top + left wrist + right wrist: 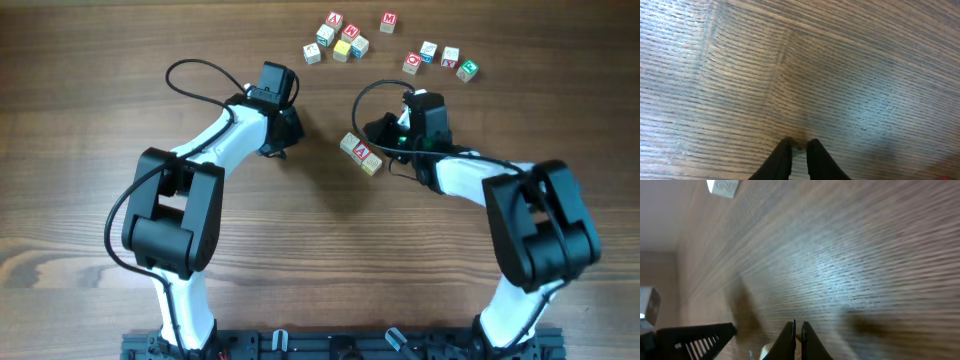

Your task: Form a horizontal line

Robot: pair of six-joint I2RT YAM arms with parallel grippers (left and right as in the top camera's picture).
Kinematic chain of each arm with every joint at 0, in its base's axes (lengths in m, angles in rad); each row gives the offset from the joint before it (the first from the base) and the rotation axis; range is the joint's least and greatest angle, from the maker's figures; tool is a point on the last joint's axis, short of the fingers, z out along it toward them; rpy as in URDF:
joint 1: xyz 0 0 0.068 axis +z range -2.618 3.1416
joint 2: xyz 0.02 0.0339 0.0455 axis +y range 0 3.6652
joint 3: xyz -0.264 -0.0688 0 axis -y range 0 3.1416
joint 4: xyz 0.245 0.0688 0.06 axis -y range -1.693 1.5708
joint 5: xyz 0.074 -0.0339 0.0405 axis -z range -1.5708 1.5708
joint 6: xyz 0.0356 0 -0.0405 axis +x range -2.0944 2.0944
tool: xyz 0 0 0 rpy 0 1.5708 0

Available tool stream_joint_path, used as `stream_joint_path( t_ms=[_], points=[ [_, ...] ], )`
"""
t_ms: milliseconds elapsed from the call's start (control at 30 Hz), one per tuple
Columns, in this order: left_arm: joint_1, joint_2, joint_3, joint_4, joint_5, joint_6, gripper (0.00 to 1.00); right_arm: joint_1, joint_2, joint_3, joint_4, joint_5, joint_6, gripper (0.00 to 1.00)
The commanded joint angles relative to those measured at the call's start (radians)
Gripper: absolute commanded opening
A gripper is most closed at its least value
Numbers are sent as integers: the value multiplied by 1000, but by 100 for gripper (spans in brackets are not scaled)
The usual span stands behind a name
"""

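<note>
Overhead, the three-cube row [361, 153] lies slanted just left of the right gripper [385, 133], other letter cubes [340, 38] scattered beyond. The left gripper [799, 145] shows fingertips slightly parted over bare table [790, 60]. The right gripper's view shows its tips pinched together, empty.

From overhead, the left gripper's fingertips hide beneath its own wrist housing. The right wrist view is badly motion-blurred, a pale cube [724, 187] cut off by the top edge. Letters on the far scattered cubes [340, 38] are mostly too small to read.
</note>
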Motion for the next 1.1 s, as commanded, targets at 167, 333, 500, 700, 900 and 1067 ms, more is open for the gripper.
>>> stream_joint_path(
  t_ms=[167,333,500,700,900,1067],
  points=[
    [4,125,-85,-98,-14,2,47,4,55,20,24,-164,-89,5],
    [4,125,-85,-106,-14,2,56,4,55,21,50,-204,-123,5],
    [4,125,-85,-106,-14,2,61,4,56,21,64,-248,-163,5],
    [4,125,-85,-106,-15,2,63,4,56,21,63,-320,-200,5],
    [4,125,-85,-106,-14,2,63,-14,46,40,82,-332,-192,5],
    [4,125,-85,-65,-14,2,4,-130,-132,58,-122,-276,-194,5]
  ],
)
